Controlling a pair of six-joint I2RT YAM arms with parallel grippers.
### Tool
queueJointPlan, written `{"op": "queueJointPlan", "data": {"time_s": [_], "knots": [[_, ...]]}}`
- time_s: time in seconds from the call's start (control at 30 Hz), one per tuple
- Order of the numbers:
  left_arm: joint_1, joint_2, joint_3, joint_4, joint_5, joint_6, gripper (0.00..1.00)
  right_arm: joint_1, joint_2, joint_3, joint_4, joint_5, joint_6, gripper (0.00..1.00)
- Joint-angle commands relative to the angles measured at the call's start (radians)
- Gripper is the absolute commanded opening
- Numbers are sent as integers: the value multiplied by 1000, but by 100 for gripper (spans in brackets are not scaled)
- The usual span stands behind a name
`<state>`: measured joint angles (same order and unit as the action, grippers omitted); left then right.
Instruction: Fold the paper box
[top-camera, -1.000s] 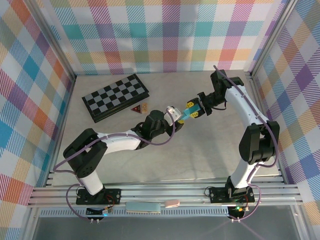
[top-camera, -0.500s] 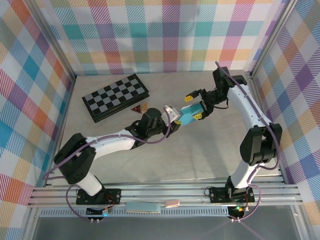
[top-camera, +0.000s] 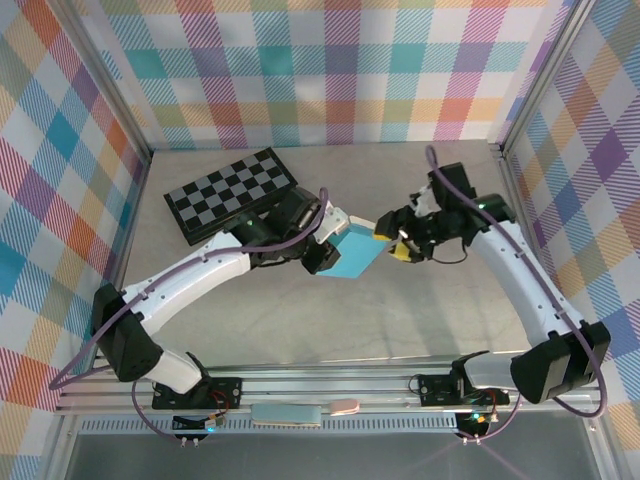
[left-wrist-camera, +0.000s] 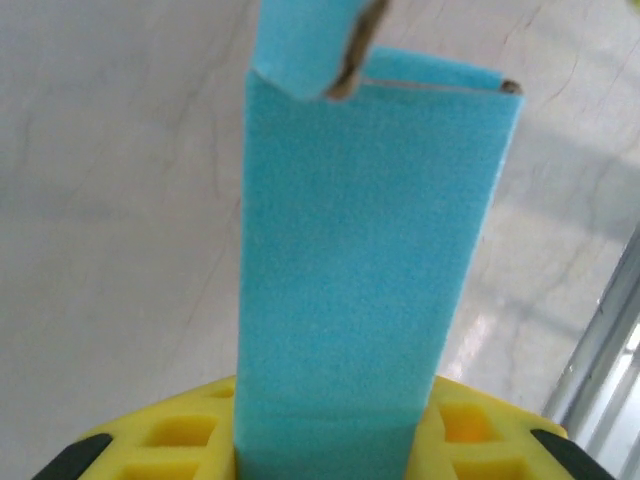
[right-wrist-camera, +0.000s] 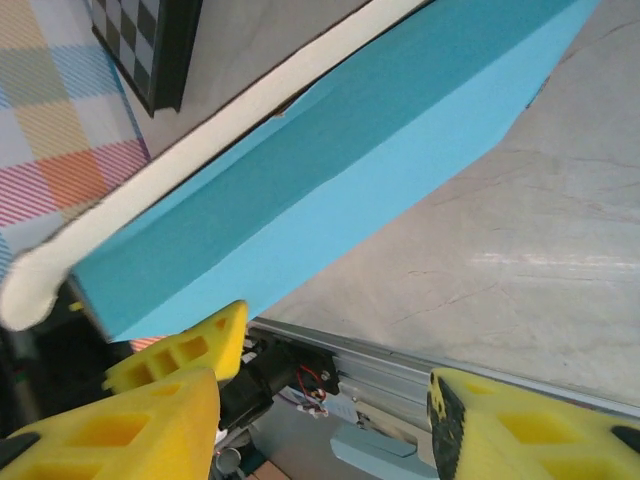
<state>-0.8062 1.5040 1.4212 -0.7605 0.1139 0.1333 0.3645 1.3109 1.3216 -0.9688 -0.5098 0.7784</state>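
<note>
The paper box (top-camera: 352, 252), a flat turquoise card rectangle, hangs tilted above the middle of the table. My left gripper (top-camera: 322, 243) is shut on its left end. In the left wrist view the box (left-wrist-camera: 365, 250) rises from between the yellow fingers (left-wrist-camera: 170, 440), with a small flap bent over at its far end. My right gripper (top-camera: 392, 240) stands open at the box's right corner. In the right wrist view the box (right-wrist-camera: 330, 170) passes just above the left finger (right-wrist-camera: 150, 400), with a pale inner edge along its top. Nothing lies between the jaws of the right gripper (right-wrist-camera: 335, 355).
A black-and-grey checkerboard (top-camera: 230, 195) lies at the back left, just behind my left arm, and its corner (right-wrist-camera: 150, 40) shows in the right wrist view. Plaid walls enclose three sides. The aluminium rail (top-camera: 330, 385) runs along the near edge.
My right gripper let go of the box's end and opened, staying beside it. My left arm drew back to the left and turned the box, so its broad face now points up.
</note>
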Motion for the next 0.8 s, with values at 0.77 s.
{"op": "queueJointPlan", "data": {"time_s": [0.77], "knots": [[26, 317, 326, -525, -30, -151, 24, 116, -98, -372, 709, 15, 521, 62]]}}
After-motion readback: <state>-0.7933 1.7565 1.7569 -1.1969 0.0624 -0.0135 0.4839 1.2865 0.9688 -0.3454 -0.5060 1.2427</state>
